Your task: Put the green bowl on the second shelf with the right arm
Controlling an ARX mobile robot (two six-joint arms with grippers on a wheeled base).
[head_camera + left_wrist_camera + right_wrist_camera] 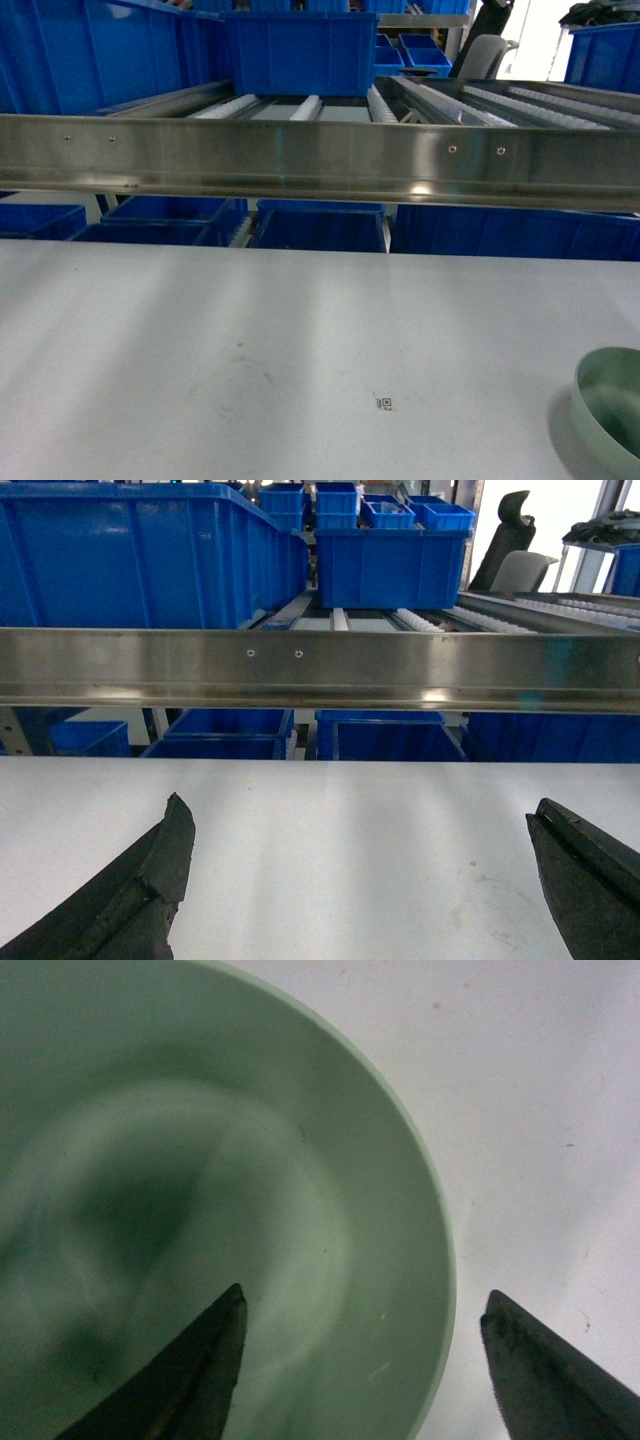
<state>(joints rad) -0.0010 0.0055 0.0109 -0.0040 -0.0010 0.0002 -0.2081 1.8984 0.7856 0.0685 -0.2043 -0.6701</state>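
Grasping is not yet done: the right hand [360,1360] is spread wide, 1 finger inside the green bowl [612,408], 1 outside its rim. The bowl rests on the desk [250,340]; lifting to the second shelf [320,155] remains. The left hand [360,880] is held open, empty.

Small round pale mint-green glossy bowl [610,410]: cut off by right and bottom edges in head view; by left and bottom edges in right wrist view.

Right gripper [362,1365]: absent from head view; only two dark finger tips [205,1375] in frame, bases cut off.

Left gripper [360,875]: same, tips only.

Small black printed mark on pale-grey tabletop [384,403]: too small to read.
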